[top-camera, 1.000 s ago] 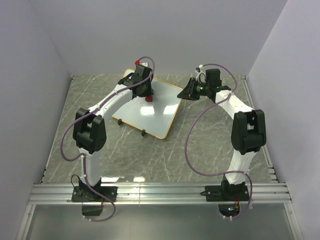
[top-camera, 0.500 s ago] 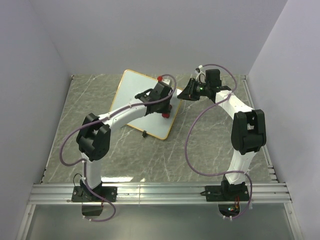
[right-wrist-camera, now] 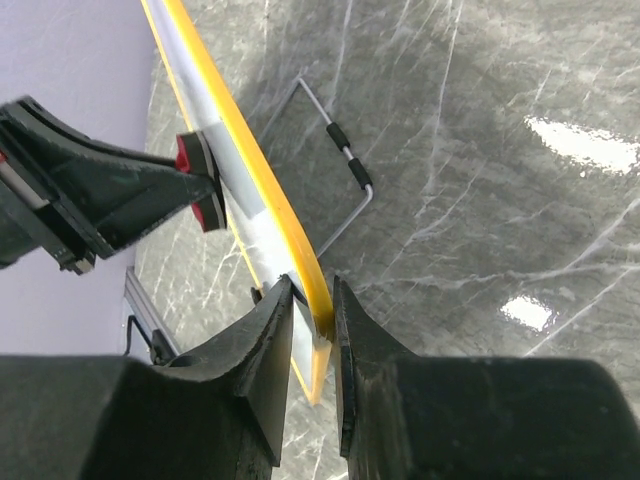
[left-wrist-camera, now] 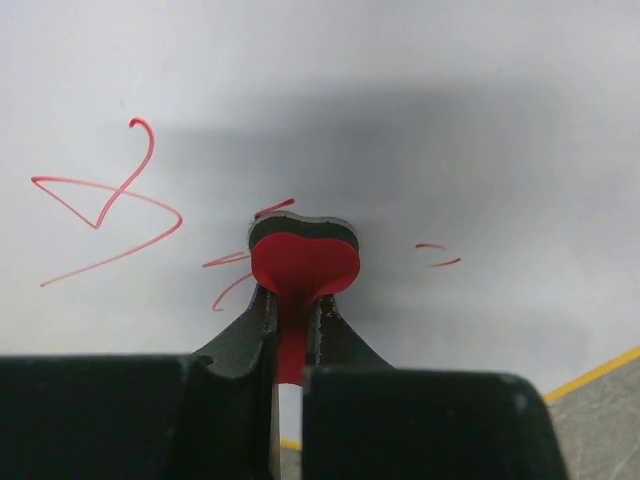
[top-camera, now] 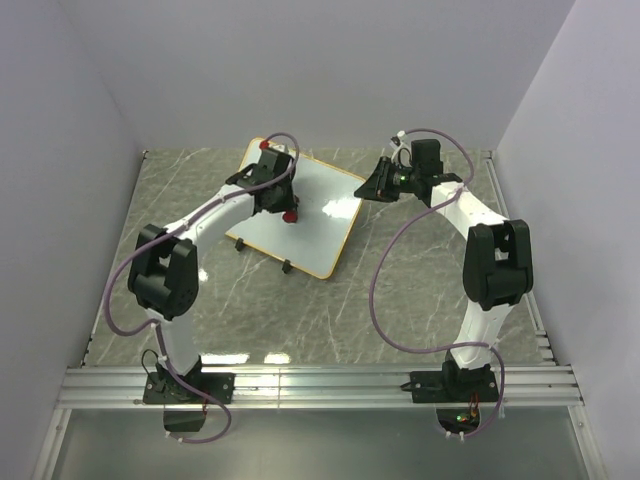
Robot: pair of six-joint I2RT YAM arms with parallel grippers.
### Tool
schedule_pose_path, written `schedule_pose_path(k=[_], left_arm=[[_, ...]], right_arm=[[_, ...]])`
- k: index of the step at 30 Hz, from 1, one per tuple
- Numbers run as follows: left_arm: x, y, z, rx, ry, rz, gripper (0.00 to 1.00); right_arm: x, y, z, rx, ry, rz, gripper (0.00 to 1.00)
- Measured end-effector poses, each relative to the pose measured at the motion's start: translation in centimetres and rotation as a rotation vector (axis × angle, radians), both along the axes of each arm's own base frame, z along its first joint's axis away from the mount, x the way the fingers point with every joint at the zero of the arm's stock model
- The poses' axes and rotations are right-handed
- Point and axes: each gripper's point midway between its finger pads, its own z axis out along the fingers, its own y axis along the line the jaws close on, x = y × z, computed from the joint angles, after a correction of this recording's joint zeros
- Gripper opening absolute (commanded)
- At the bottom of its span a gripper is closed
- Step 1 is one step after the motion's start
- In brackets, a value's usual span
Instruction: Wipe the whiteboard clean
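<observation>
1. The grey marbled table (top-camera: 250,310) fills the floor of the booth. Both arms reach out over it from the near rail.
2. The whiteboard (top-camera: 325,215) sits toward the far middle of the table, slightly left of centre. It looks close to square, so I can't pick a long axis. It is turned diagonally: one corner points at the back wall, the opposite one back toward the arms. The edge with the two black clips (top-camera: 287,265) faces near-left. From the right wrist view the board is seen almost edge-on, its yellow rim (right-wrist-camera: 255,185) running from the top left down to the fingers.
3. The right gripper (top-camera: 372,183) is at the board's far-right corner. Its jaws are pinched together on the yellow rim, one finger on each face of the board (right-wrist-camera: 312,295).
4. The left gripper (top-camera: 283,205) is over the middle of the white surface, pointing down at it. Its jaws are clamped on the narrow waist of a red eraser (left-wrist-camera: 296,300).
5. A thin wire bracket (right-wrist-camera: 345,150) with a black sleeve shows on the table side of the board.
6. The eraser (left-wrist-camera: 303,265) is pressed to the board, with its rounded head forward.
7. Red pen marks are on the white: a looping scribble (left-wrist-camera: 100,195) left of the eraser, short strokes (left-wrist-camera: 437,253) right of it.
</observation>
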Motion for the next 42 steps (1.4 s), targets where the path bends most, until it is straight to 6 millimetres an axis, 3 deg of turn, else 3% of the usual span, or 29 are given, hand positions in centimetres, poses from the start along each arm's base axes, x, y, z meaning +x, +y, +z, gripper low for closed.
schedule_pose_path(k=[4, 7, 12, 14, 16, 18, 24, 27, 32, 39, 42], left_arm=[[0.7, -1.1, 0.7, 0.039, -0.022, -0.027, 0.00], [0.7, -4.2, 1.8, 0.039, -0.059, -0.082, 0.00], [-2.3, -10.1, 1.9, 0.008, -0.073, -0.210, 0.00], [-3.3, -11.0, 1.3, 0.003, -0.060, -0.237, 0.00], [-3.2, -10.8, 1.0, -0.016, -0.054, -0.235, 0.00], [-2.7, -9.2, 0.9, -0.043, -0.040, -0.208, 0.00], [1.0, 0.7, 0.3, -0.041, -0.022, 0.001, 0.00], [2.0, 2.9, 0.2, -0.033, -0.024, 0.054, 0.00], [1.3, 1.3, 0.3, 0.001, -0.042, 0.032, 0.00], [-2.8, -6.8, 0.6, -0.004, -0.050, -0.159, 0.00], [-2.8, -6.5, 0.2, -0.025, -0.038, -0.165, 0.00]], right_arm=[[-0.1, -0.1, 0.0, -0.003, 0.005, -0.004, 0.00], [-0.1, -0.1, 0.0, -0.003, 0.009, -0.003, 0.00], [-0.2, 0.0, 0.0, -0.001, 0.006, 0.004, 0.00], [-0.2, 0.0, 0.0, -0.003, 0.004, 0.005, 0.00], [-0.2, -0.1, -0.1, -0.009, 0.006, 0.000, 0.00], [-0.2, -0.2, -0.1, -0.011, 0.005, -0.002, 0.00], [-0.3, 0.0, -0.1, -0.007, 0.007, 0.003, 0.00], [-0.4, 0.1, 0.0, -0.002, 0.011, 0.006, 0.00], [-0.4, 0.0, -0.1, -0.004, 0.017, 0.006, 0.00], [-0.5, 0.0, -0.1, -0.003, 0.018, 0.008, 0.00], [-0.5, 0.0, -0.1, -0.009, 0.012, 0.008, 0.00]])
